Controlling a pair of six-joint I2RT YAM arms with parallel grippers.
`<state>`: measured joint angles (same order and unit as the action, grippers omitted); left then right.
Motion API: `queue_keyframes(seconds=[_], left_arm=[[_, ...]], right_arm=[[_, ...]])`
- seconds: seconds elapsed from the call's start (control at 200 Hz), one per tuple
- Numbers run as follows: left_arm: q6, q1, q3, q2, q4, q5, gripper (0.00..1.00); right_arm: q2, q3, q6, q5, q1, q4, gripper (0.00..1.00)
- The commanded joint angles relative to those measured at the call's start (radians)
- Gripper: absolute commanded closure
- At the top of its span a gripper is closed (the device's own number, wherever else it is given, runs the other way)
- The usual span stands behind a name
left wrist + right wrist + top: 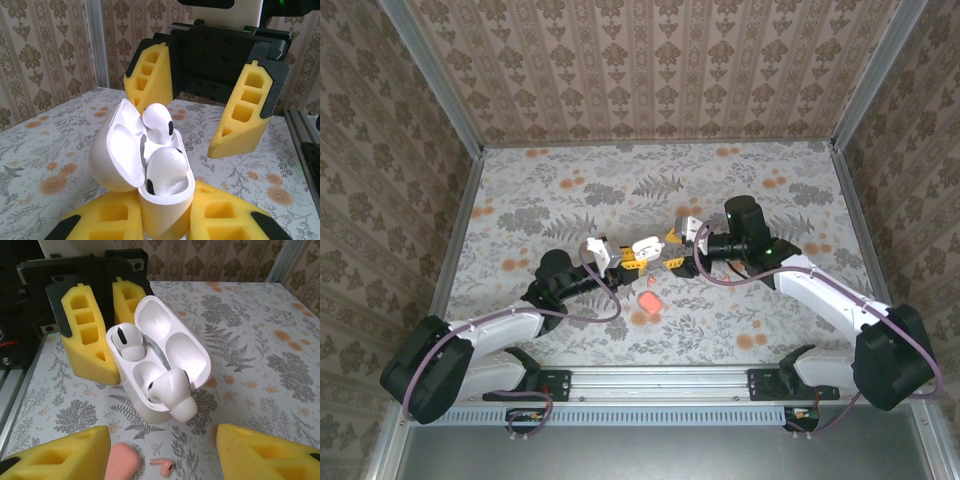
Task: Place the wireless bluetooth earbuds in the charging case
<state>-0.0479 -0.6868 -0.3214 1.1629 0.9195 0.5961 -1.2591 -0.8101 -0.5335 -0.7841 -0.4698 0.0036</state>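
Left hand (167, 222) clenched on the open white charging case (150, 375), holding it upright. One earbud (125, 340) sits in its socket; the second earbud (172, 392) is tilted, half out of the near socket. Right hand (165, 452) is released and empty just in front of the case, with a pink case (122, 462) and a pink earbud (162, 466) lying on the bench (260, 340).
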Motion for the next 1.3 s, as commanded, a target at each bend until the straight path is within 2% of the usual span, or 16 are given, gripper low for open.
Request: queue_keyframes(seconds=[0.0,0.64,1.1,1.295], left_arm=[[0.019,-0.002,-0.028,-0.011,0.013,0.019,0.87],[0.017,-0.001,-0.027,-0.008,0.013,-0.013,0.87],[0.011,-0.002,-0.029,-0.022,0.009,-0.012,0.87],[0.009,-0.001,-0.036,-0.019,0.004,-0.016,0.87]], right_arm=[[-0.017,-0.035,-0.028,-0.074,-0.007,0.024,0.42],[0.005,-0.036,-0.059,-0.124,-0.010,-0.019,0.55],[0.001,-0.050,-0.045,-0.029,-0.010,-0.026,0.54],[-0.001,-0.041,-0.001,0.013,-0.016,0.018,0.59]])
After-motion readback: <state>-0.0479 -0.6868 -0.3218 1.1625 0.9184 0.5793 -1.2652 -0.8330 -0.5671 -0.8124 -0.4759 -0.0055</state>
